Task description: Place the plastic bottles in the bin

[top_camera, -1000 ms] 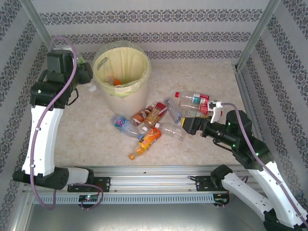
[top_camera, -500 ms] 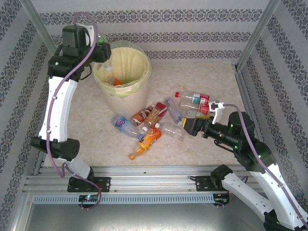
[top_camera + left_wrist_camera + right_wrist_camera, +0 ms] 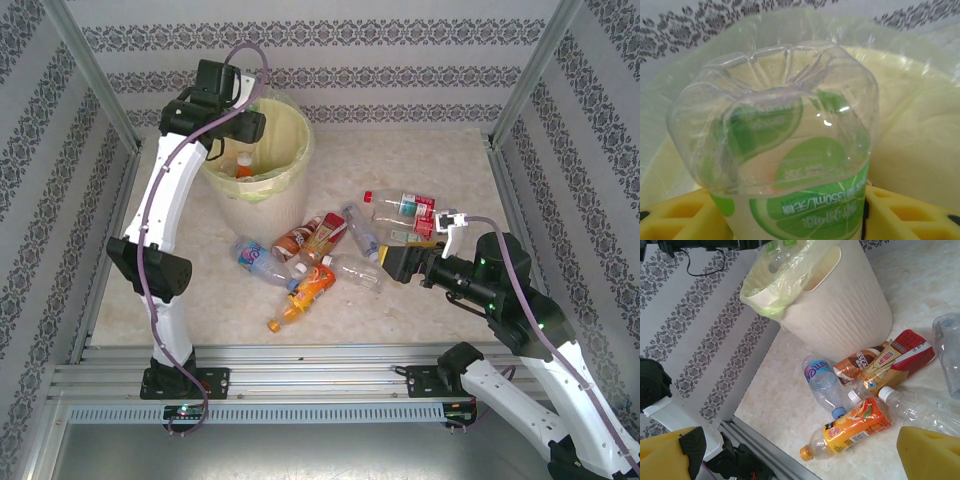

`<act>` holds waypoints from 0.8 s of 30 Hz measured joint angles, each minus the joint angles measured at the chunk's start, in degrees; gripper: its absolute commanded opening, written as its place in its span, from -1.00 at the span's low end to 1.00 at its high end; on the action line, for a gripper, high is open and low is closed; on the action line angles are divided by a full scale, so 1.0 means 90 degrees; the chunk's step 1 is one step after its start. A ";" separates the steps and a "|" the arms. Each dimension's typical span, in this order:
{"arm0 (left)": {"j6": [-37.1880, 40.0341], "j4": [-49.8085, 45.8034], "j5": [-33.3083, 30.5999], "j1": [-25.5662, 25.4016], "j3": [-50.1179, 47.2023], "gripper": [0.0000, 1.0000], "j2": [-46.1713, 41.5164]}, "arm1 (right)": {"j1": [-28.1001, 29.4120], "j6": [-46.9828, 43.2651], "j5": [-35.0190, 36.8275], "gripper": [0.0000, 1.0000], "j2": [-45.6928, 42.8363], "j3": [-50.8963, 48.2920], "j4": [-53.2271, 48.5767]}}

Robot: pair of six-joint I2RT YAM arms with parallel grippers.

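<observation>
Green-labelled bottle (image 3: 790, 150), lettering legible from the left wrist, pinched in left claw (image 3: 790, 220); right claw (image 3: 797, 455) spread.

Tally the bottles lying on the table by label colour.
Blue-labelled clear plastic bottle: 1
Brown-labelled plastic bottle: 1
Red-labelled plastic bottles: 2
Orange plastic bottle with orange label: 1
Clear plastic bottles, no label visible: 2
Total: 7 distinguishable; overlaps may hide more.
</observation>
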 measured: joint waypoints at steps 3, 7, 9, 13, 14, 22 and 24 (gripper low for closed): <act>0.0068 -0.0134 -0.0163 -0.0002 0.0000 0.20 0.0104 | 0.0019 0.0000 -0.0002 0.97 0.0012 0.0000 -0.0002; 0.0107 -0.0284 -0.0381 -0.0002 -0.0005 0.21 0.0153 | 0.0019 0.0000 0.0000 0.97 0.0019 0.0000 -0.0005; 0.0107 -0.0328 -0.0469 -0.0002 -0.0058 0.21 0.0153 | 0.0017 0.0000 0.0000 0.97 0.0024 0.0000 -0.0012; 0.0102 -0.0420 -0.0610 -0.0036 -0.0194 0.29 0.0192 | 0.0019 0.0000 0.0000 0.96 0.0024 0.0000 -0.0041; 0.0087 -0.0469 -0.0636 -0.0041 -0.0221 0.32 0.0206 | 0.0019 0.0000 0.0000 0.97 0.0024 0.0000 -0.0051; -0.0146 -0.0695 -0.0767 -0.0085 -0.0214 0.64 0.0287 | 0.0019 0.0002 0.0022 0.96 0.0024 0.0000 -0.0083; -0.0209 -0.0782 -0.0777 -0.0085 -0.0090 0.70 0.0296 | 0.0019 0.0002 0.0024 0.97 0.0024 0.0000 -0.0083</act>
